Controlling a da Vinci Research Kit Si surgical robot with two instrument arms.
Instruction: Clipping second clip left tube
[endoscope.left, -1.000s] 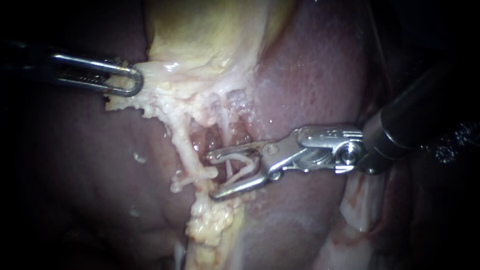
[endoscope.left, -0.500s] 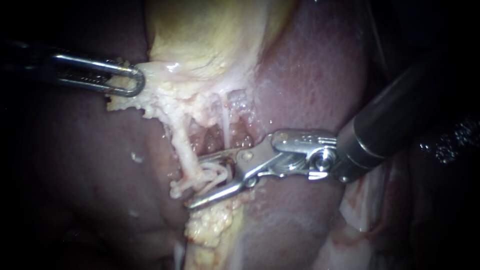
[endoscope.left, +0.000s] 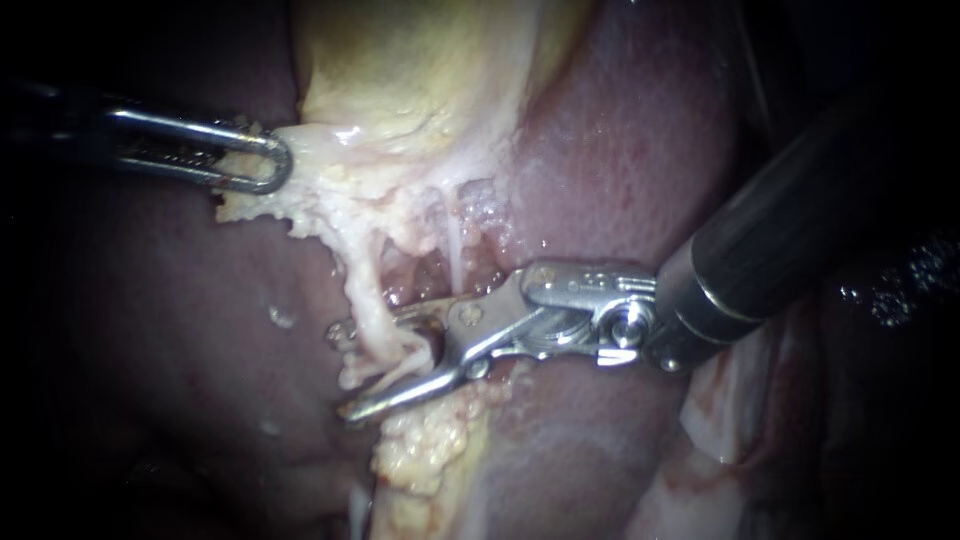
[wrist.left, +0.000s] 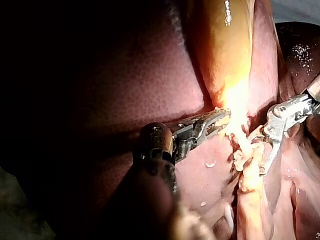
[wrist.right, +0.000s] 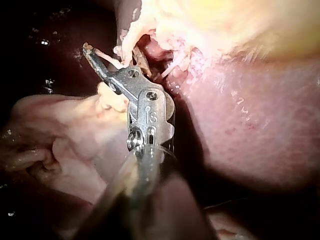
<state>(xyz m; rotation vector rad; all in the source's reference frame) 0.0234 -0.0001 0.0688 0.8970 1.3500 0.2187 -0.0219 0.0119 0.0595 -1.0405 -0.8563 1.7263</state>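
Observation:
The pale left tube runs down from the yellow gallbladder over the dark red liver. My right instrument comes in from the right. Its jaws stand open, one on each side of the left tube's lower end, and a gap shows between them. A thinner right tube hangs just behind the upper jaw. My left instrument is shut on the gallbladder's ragged edge at the upper left. In the left wrist view the left instrument grips that edge, and the right instrument straddles the tube.
A lump of yellow fatty tissue lies below the right instrument's jaws. Pale folded tissue sits under its shaft at the lower right. In the right wrist view, pale tissue lies beside the instrument.
The right instrument has moved left, from beside the left tube to astride it, jaws still open. The left instrument holds its place.

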